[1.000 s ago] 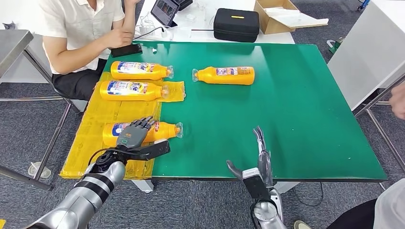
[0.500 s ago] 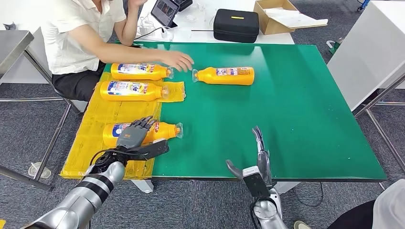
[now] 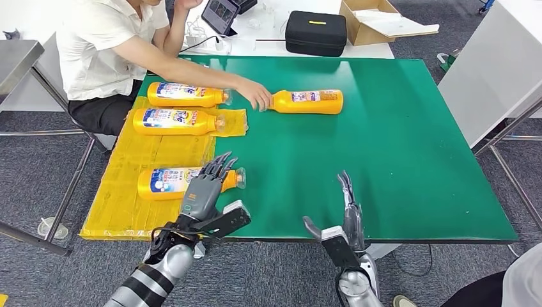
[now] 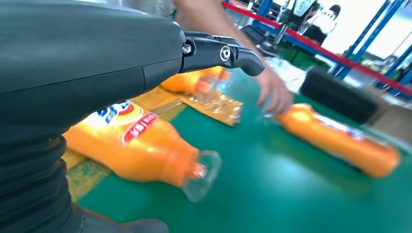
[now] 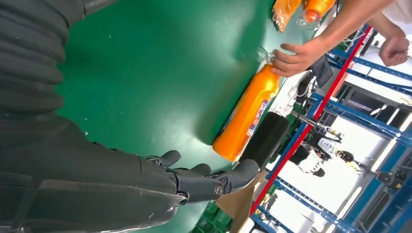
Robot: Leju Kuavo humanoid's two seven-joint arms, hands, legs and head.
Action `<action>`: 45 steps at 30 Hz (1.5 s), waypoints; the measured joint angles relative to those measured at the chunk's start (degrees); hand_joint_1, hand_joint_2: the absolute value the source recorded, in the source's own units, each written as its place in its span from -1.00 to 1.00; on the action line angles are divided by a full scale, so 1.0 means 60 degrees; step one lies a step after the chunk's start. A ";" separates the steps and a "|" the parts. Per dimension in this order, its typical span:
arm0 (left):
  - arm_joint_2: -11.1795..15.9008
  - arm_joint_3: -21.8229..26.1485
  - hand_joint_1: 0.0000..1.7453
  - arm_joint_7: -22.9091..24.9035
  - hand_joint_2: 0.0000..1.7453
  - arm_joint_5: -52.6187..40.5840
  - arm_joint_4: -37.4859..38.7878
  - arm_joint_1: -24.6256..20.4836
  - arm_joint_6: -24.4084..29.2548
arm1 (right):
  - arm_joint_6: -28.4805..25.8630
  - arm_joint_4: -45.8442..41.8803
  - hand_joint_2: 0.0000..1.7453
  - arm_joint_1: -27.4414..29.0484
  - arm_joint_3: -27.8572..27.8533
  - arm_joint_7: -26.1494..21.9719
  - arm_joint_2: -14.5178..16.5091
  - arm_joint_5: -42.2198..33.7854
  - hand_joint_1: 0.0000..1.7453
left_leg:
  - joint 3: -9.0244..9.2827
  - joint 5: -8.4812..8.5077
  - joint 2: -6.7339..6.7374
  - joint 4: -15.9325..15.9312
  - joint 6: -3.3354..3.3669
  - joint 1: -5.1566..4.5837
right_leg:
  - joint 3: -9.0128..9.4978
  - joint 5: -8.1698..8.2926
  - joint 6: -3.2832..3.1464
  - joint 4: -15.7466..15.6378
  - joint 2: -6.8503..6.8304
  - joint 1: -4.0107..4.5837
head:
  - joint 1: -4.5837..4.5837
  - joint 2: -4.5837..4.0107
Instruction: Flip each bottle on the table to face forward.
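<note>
Several orange bottles lie on their sides on the green table (image 3: 396, 147). Nearest me is a bottle (image 3: 167, 181) on the yellow sheet, its blue-and-white label up and its clear cap (image 4: 201, 175) toward the table's middle. My left hand (image 3: 206, 190) hovers open just over this bottle's neck, fingers spread, holding nothing. Two more bottles (image 3: 185, 94) (image 3: 174, 121) lie further back on the left. A person's hand (image 3: 255, 96) grips the cap end of the far bottle (image 3: 308, 101) (image 5: 245, 119). My right hand (image 3: 345, 220) stands open at the table's front edge.
A yellow plastic sheet (image 3: 131, 160) covers the table's left side. A person in a white shirt (image 3: 102, 45) sits at the back left, arm stretched over the table. A black case (image 3: 316, 32) and a cardboard box (image 3: 374, 22) sit behind the table.
My left hand has lifted off the near bottle and shifted right toward its neck. The person's hand reached across and took hold of the far bottle's cap end.
</note>
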 joint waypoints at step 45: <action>-0.1305 -0.0251 -1.00 -0.0031 1.00 0.5045 -0.1378 0.0471 -0.0855 | 0.2094 0.2842 1.00 -0.3982 0.2295 0.5113 -0.1824 0.6214 -1.00 | -0.0013 0.0031 -0.0005 0.0003 0.0034 -0.0020 | 0.0001 0.0024 0.0026 0.0001 -0.0003 -0.0022 | 0.0001 0.0001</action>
